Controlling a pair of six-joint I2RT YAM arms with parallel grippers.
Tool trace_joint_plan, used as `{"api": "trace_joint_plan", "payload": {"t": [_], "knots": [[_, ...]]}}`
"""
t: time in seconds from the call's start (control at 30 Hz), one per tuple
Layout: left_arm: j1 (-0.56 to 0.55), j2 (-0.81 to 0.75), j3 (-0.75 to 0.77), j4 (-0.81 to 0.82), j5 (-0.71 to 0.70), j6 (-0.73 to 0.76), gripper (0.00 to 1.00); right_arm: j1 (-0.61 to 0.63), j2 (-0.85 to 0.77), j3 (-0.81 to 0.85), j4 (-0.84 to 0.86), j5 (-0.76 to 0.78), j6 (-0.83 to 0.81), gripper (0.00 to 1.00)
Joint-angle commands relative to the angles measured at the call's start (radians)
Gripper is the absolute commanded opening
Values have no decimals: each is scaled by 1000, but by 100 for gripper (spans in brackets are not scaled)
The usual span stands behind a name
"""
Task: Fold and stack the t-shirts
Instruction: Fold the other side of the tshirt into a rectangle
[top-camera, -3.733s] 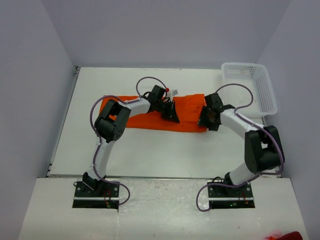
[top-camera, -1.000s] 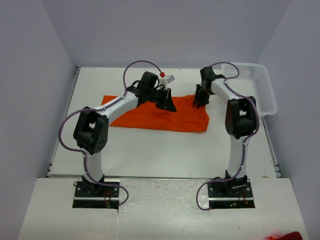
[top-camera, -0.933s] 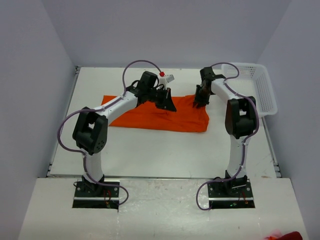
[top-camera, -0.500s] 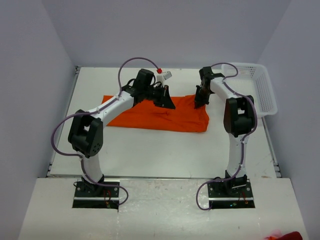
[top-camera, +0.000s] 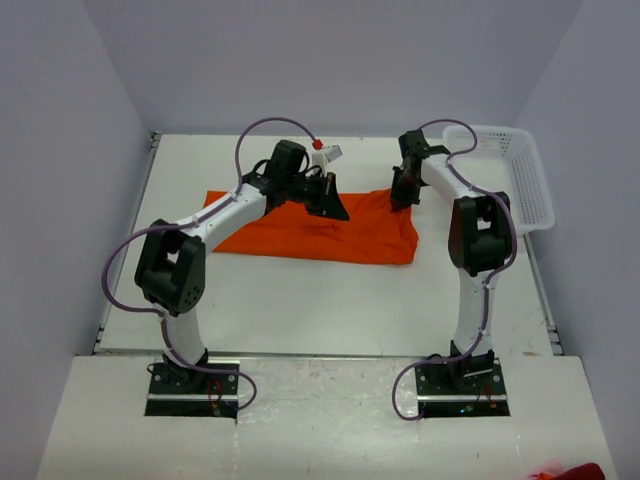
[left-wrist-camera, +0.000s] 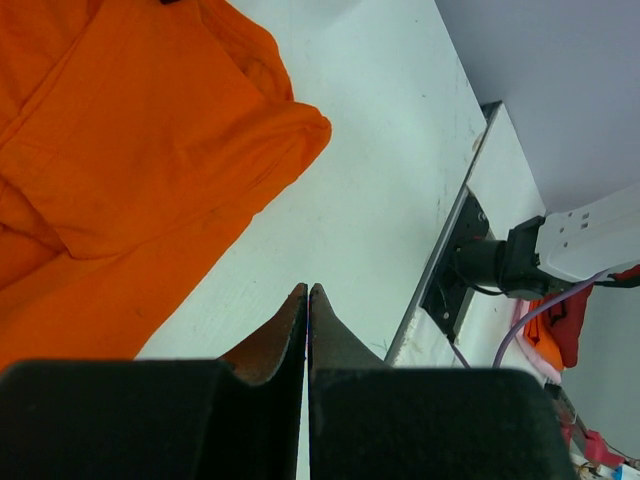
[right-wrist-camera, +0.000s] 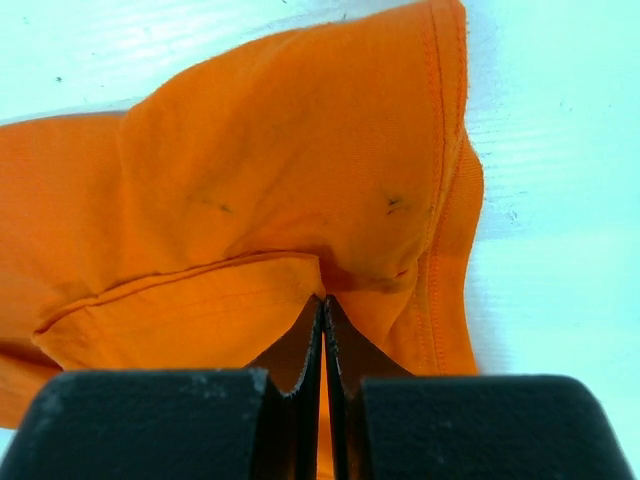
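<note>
Right now one orange t-shirt (top-camera: 300, 235) lies on the white table (top-camera: 300, 300) as a long, wrinkly strip. It runs left-right across the middle, slightly skewed, w/ layers overlapping. Both arms reach over it from the near edge. L gripper (top-camera: 338, 210) hovers well above the strip, approx mid-length. R gripper (top-camera: 398, 200) is at the cloth's far right corner. A white basket (top-camera: 530, 185) stands at the table's far right corner, apart from the shirt and near the R arm.

L wrist view: fingers (left-wrist-camera: 270, 345) are pressed flat together, no gap, nothing visible btw them. The tips point over bare table. The shirt's rounded, folded end lies up and left of them, and no cloth reaches the tips. The tips don't touch the table surface. Beyond the table edge, to the right, there's a white arm link w/ a black base joint and cable.

R wrist view: fingers (right-wrist-camera: 300, 370) are clenched w/ orange cloth pinched at the tips. A hemmed layer puckers into the point where they meet, and folds fan out from there. A stitched hem runs down the right side of the cloth next to bare table. Another hem line crosses left of the tips. Cloth fills most of this view, w/ white table showing along the top and right. A few small dark specks mark the fabric above the pinch.
</note>
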Motion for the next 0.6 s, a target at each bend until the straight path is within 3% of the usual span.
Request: {"api": "trace_joint_plan", "payload": {"t": [0.0,0.57], "knots": [[7,-18,-6,42,33,-12,0,5,-74,28,40,26,-37,0],[6,-5,-18,31,28,-4,0,10,36,209,-15,14,-46,0]]}}
